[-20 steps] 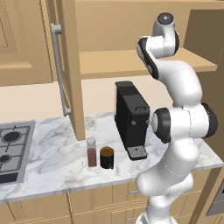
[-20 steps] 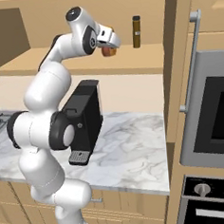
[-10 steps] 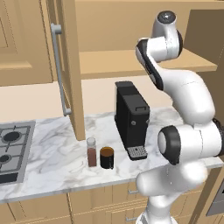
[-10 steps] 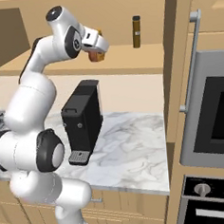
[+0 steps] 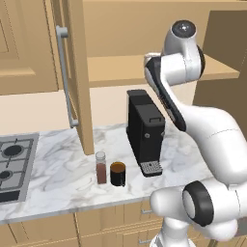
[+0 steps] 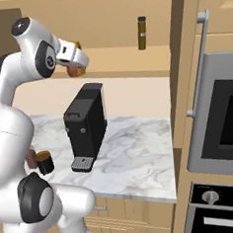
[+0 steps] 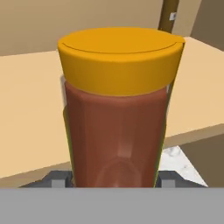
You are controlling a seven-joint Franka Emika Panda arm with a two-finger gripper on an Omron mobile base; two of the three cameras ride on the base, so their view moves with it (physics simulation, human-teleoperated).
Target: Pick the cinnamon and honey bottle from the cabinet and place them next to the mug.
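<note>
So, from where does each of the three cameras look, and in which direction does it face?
Left base view: behind the arm on its left, facing the counter; shows the cinnamon, the mug, the coffee machine, and the arm at right.
Right base view: behind on its right, facing the cabinet shelf; the hand holds the honey bottle.
Hand view: on the hand, looking at the honey bottle.
Both base views share mug and machine.

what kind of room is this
A simulated home kitchen, by the look of it: a stove set in a marble counter, a coffee machine, and a built-in oven.
</note>
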